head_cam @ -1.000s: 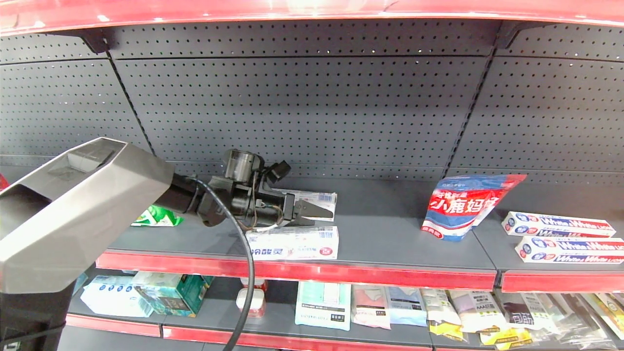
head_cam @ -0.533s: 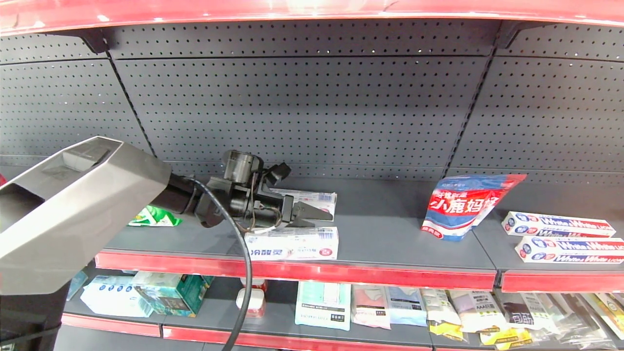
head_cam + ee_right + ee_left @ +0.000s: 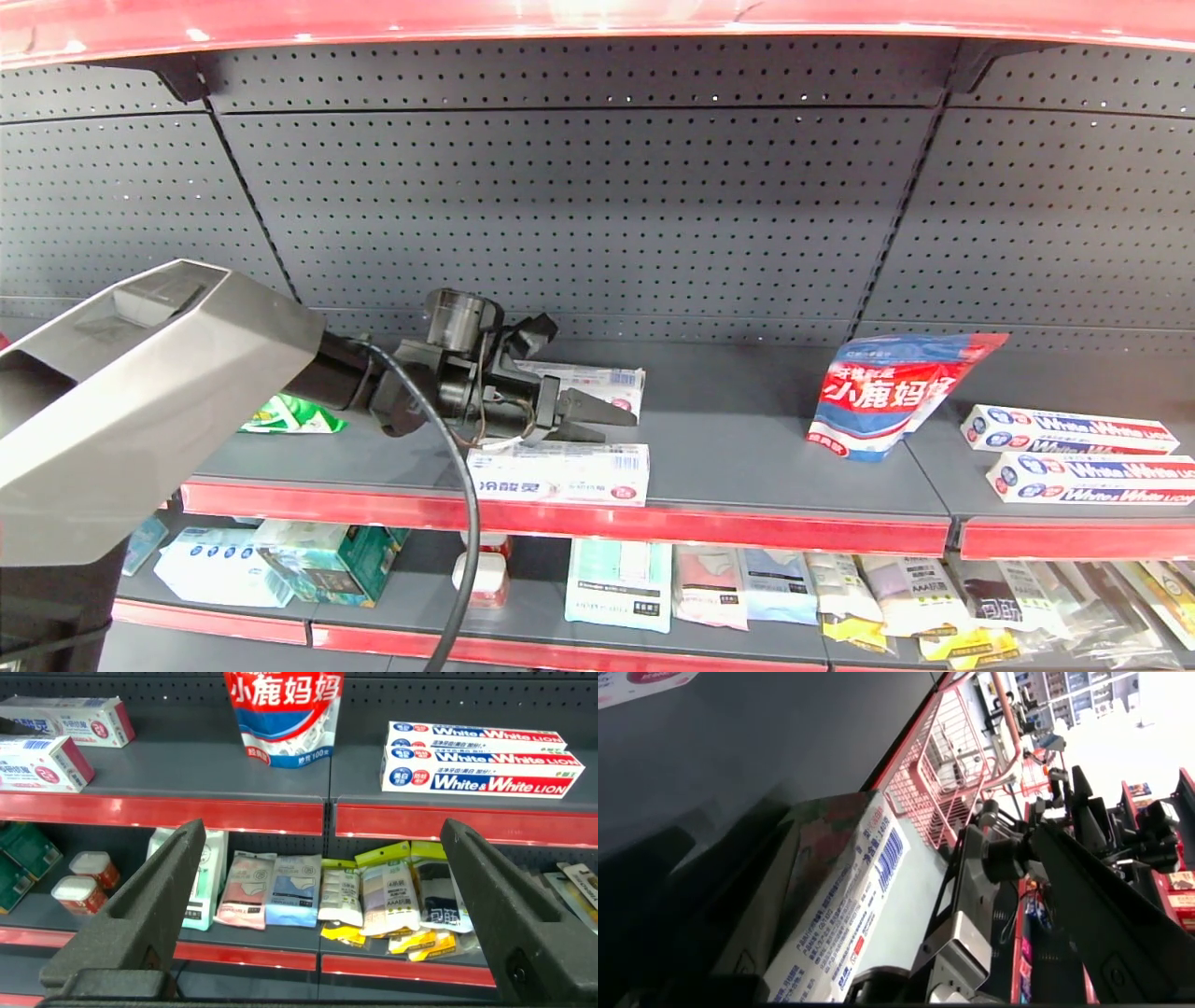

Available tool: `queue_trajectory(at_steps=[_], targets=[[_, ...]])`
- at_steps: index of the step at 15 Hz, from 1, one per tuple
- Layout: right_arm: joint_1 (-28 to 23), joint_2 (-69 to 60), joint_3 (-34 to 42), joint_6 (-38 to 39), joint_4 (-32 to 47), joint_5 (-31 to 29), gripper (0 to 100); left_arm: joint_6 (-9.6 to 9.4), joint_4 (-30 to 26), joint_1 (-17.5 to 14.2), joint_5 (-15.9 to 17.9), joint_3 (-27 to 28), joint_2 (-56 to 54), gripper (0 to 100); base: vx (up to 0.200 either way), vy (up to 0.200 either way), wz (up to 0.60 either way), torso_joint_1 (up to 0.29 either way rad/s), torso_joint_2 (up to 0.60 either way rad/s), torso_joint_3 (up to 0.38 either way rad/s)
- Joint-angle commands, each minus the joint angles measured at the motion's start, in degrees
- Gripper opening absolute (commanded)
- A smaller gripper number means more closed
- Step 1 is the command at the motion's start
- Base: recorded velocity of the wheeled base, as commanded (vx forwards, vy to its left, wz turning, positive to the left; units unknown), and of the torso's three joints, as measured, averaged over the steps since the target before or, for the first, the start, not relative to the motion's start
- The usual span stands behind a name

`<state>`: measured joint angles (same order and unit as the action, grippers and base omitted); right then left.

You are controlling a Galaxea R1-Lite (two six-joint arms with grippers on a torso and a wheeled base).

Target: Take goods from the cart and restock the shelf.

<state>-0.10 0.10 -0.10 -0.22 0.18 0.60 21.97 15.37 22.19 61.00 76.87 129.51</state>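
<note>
The left tool (image 3: 621, 428) is found with its jaws parted and nothing held. It stands just above a toothpaste box (image 3: 558, 473); whether the two touch cannot be determined. The box lies flat on the shelf (image 3: 747, 448), directly beneath the tool and close against the red front lip. A second toothpaste box (image 3: 597, 381) lies just beyond the tool, on the side away from the lip.

The step in hand is judged to be the retreat after placement. To do it well, the tool should be raised clear of the box before being drawn back, because the box is so near the lip that any drag could push it off. The cable (image 3: 467, 523) hanging below the wrist should also be kept off the box.

The left arm (image 3: 168, 392) is stretched nearly level over the shelf, with the fingers pointed along its length. The right tool (image 3: 322, 915) is held wide open and empty, facing the shelving front. The cart (image 3: 957, 756) is seen well behind the left tool.
</note>
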Motion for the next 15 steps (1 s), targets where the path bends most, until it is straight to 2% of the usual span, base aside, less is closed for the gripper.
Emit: queue_trajectory(at_steps=[1,5,11,13,14,15], targets=[[0.01,-0.01,0.01,-0.04,-0.01,0.02,100,0.01,0.10,-0.04,-0.01,0.03,-0.23,100,0.000,0.000,0.00,0.000,0.00,0.000],[0.01,0.08,0.01,-0.04,-0.01,0.02,100,0.01,-0.69,-0.39,-0.01,0.12,-1.19,100,0.000,0.000,0.00,0.000,0.00,0.000],[0.01,0.08,0.10,0.04,-0.01,0.02,100,-0.52,-1.05,-3.11,-0.53,-0.41,-5.59,100,0.000,0.000,0.00,0.000,0.00,0.000],[0.01,0.08,0.01,-0.04,-0.01,0.02,100,-1.31,-1.05,-3.55,-3.43,-3.13,-8.75,100,0.000,0.000,0.00,0.000,0.00,0.000],[0.01,0.08,0.10,-0.04,-0.01,0.02,100,-2.54,-1.05,-3.73,-5.37,-4.45,-9.98,100,0.000,0.000,0.00,0.000,0.00,0.000],[0.01,0.08,0.01,0.04,-0.01,0.02,100,-4.57,-1.13,-4.17,-8.71,-7.09,-12.71,100,0.000,0.000,0.00,0.000,0.00,0.000]])
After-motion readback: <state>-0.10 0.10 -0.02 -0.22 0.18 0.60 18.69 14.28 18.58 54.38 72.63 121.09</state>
